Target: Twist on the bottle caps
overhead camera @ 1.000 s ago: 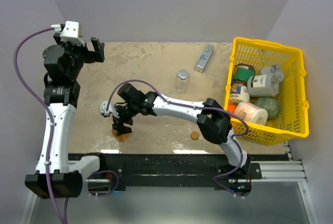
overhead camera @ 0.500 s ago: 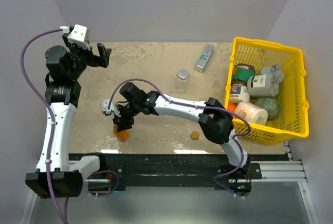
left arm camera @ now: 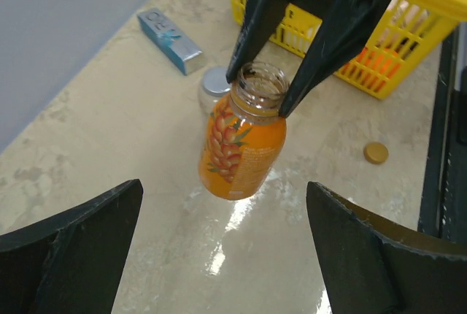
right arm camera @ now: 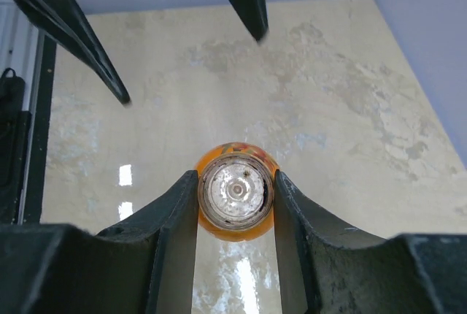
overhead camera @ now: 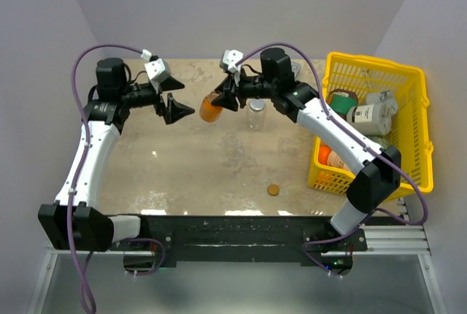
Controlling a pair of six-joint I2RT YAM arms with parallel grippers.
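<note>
My right gripper is shut on the open neck of the orange bottle, holding it tilted in the air over the back of the table. In the right wrist view its fingers clamp both sides of the neck. My left gripper stands open just left of the bottle's base, apart from it. The clear bottle stands upright behind, with a silver-grey cap on top. The brownish-orange cap lies flat on the table near the front.
A yellow basket with several containers stands at the right edge. A grey rectangular bar lies at the back of the table, near the clear bottle. The black rail runs along the front edge.
The right gripper closed on the orange bottle at the front left, lifted it and carried it to the back middle. The left gripper swung right to face it, still open.
</note>
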